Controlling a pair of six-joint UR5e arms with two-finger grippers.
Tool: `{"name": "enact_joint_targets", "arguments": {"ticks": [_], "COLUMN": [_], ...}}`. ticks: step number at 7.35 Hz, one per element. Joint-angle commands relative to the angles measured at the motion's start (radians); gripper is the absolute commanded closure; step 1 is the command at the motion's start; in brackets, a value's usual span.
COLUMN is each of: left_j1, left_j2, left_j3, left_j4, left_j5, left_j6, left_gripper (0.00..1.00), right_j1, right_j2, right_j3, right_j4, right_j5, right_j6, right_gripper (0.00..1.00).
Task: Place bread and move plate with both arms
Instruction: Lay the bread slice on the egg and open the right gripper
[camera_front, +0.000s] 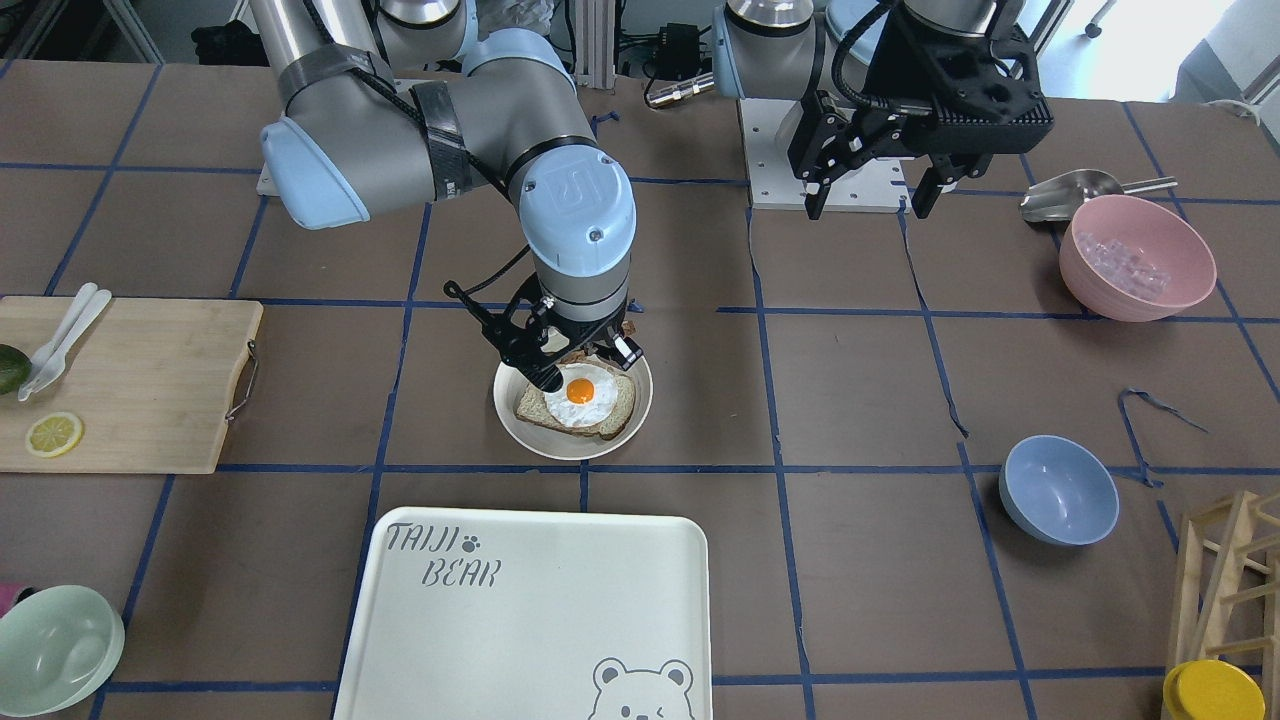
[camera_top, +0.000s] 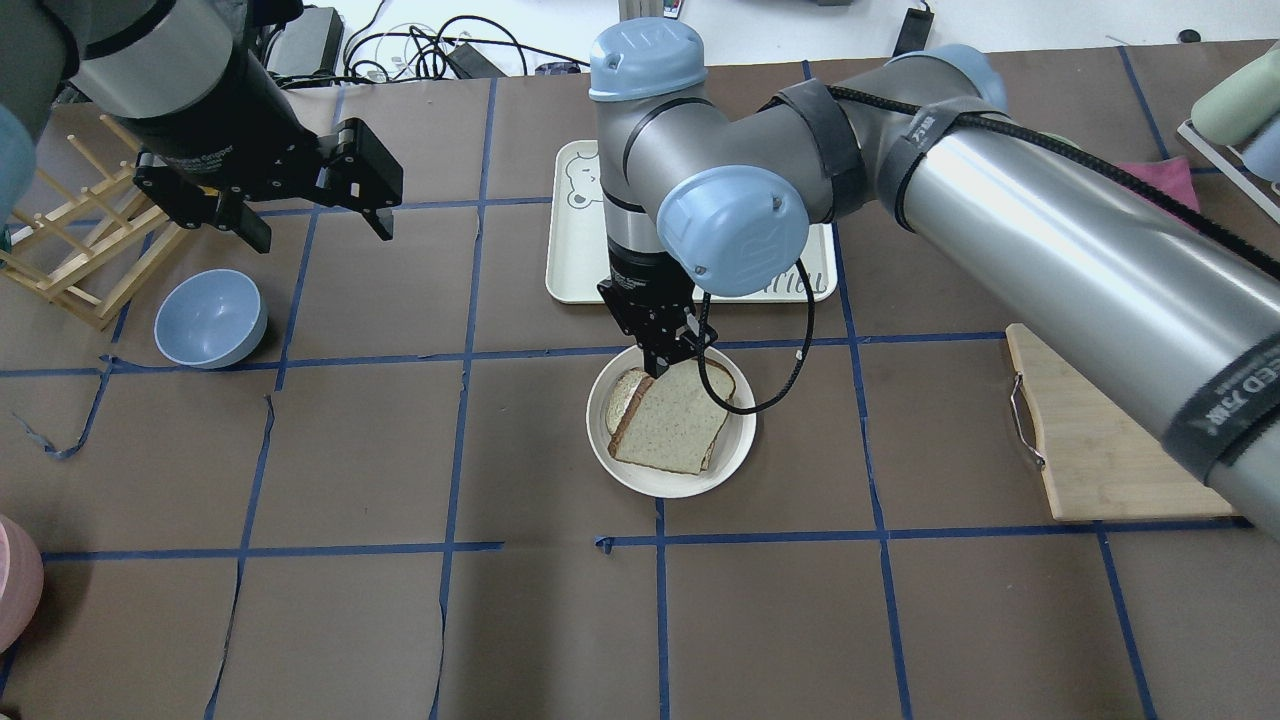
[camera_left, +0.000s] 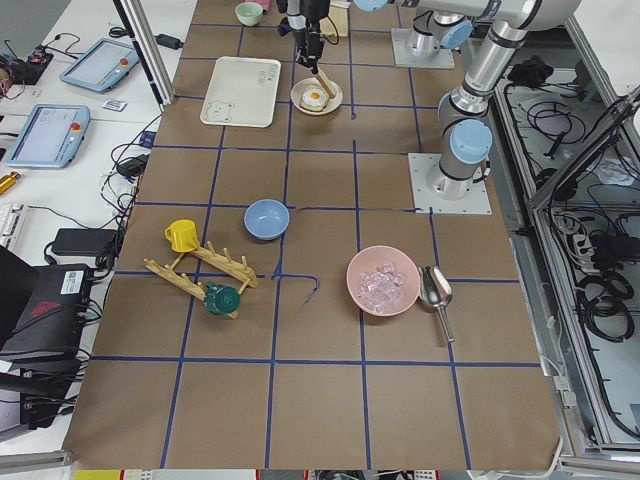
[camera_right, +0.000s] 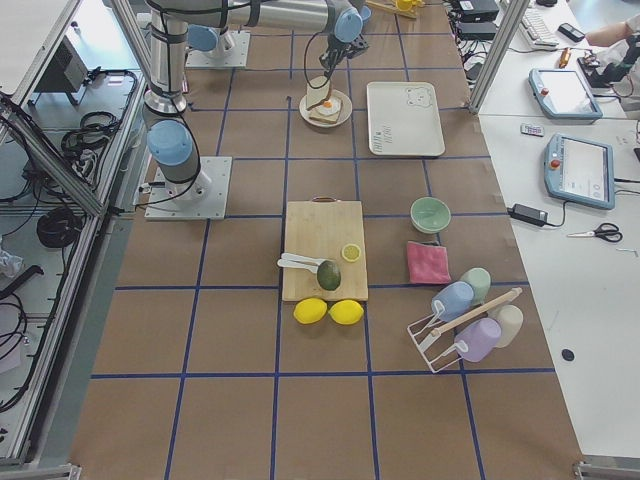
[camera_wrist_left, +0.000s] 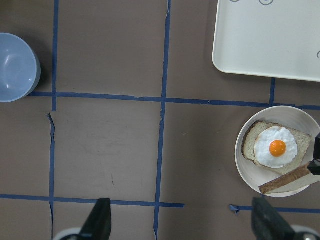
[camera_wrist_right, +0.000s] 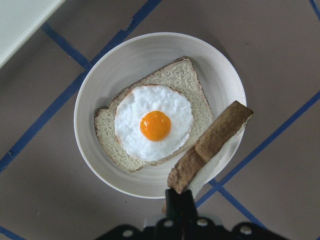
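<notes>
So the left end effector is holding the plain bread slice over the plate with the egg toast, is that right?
No, it is the right end effector that holds the bread over the plate, as the overhead exterior view shows. The left end effector is open and empty.

Bright, even indoor light, soft short shadows, window glare at one far corner, all views sharp

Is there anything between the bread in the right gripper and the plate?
Nothing blocks it. The bread hangs tilted in the right gripper above the plate; only the egg-topped slice lies there, under it.
</notes>
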Motion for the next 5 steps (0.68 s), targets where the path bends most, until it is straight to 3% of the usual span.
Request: {"name": "enact_joint_targets", "arguments": {"ticks": [1, 2, 3, 4, 5], "left_j1": [-0.001, 0.0, 0.0, 0.0, 0.0], "left_j2": [0.0, 0.0, 0.0, 0.0, 0.0], "left_j3": [0.0, 0.0, 0.0, 0.0, 0.0], "left_j4": [0.0, 0.0, 0.0, 0.0, 0.0], "left_j5": [0.0, 0.0, 0.002, 0.002, 0.002], "left_j6": [0.0, 0.0, 0.0, 0.0, 0.0], "left_gripper": [0.0, 0.0, 0.0, 0.0, 0.0], "right_j1": [0.002, 0.002, 0.002, 0.001, 0.001], "right_j2": [0.03, 0.04, 0.04, 0.043, 0.045], "right_j3": [0.002, 0.002, 0.002, 0.003, 0.002], "right_j4": [-0.025, -0.041, -0.058, -0.101, -0.133], "right_j5": [0.001, 0.001, -0.004, -0.014, -0.025], "right_j6": [0.002, -0.005, -0.012, -0.027, -0.035], "right_gripper": [1.0, 1.0, 0.83, 0.32, 0.17]}}
